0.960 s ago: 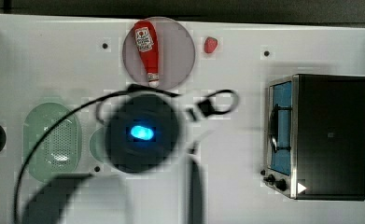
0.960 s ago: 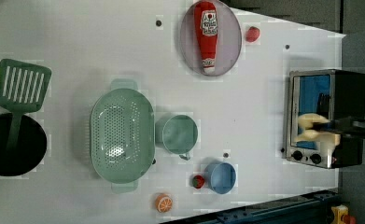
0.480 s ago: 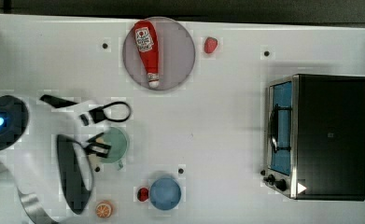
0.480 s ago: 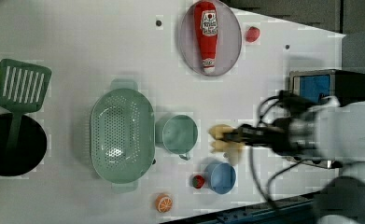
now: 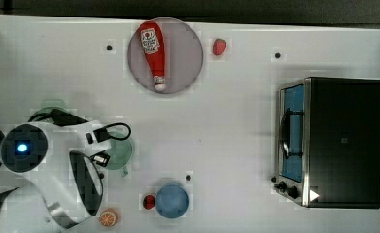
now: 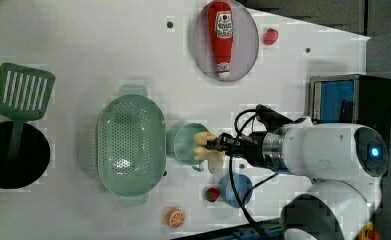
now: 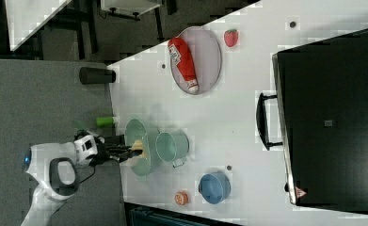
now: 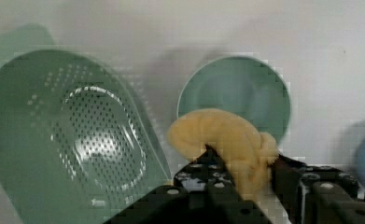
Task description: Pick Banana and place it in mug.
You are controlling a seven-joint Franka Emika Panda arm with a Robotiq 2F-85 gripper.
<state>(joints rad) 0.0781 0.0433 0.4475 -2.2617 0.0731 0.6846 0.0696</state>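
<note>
My gripper (image 6: 215, 145) is shut on the banana (image 6: 204, 148), a pale yellow toy fruit that sticks out past the black fingers (image 8: 203, 164). The banana (image 8: 224, 137) hangs over the near rim of the mug (image 8: 238, 88), a small round teal-green cup standing upright on the white table. In the left view the banana overlaps the right rim of the mug (image 6: 185, 142). In the right view the banana (image 7: 138, 146) appears in front of the green basket, beside the mug (image 7: 172, 147). The arm covers part of the mug (image 5: 123, 151) in the top view.
A green perforated basket (image 6: 130, 145) stands right beside the mug. A blue cup (image 6: 235, 190), a strawberry (image 6: 212, 194) and an orange slice (image 6: 175, 217) lie near the table's edge. A ketchup bottle (image 6: 222, 37) lies on a plate; a toaster oven (image 6: 348, 100) stands behind the arm.
The arm has swung from the toaster oven across the table with the banana in its grip, moving left in the left view until the banana reaches the mug's rim.
</note>
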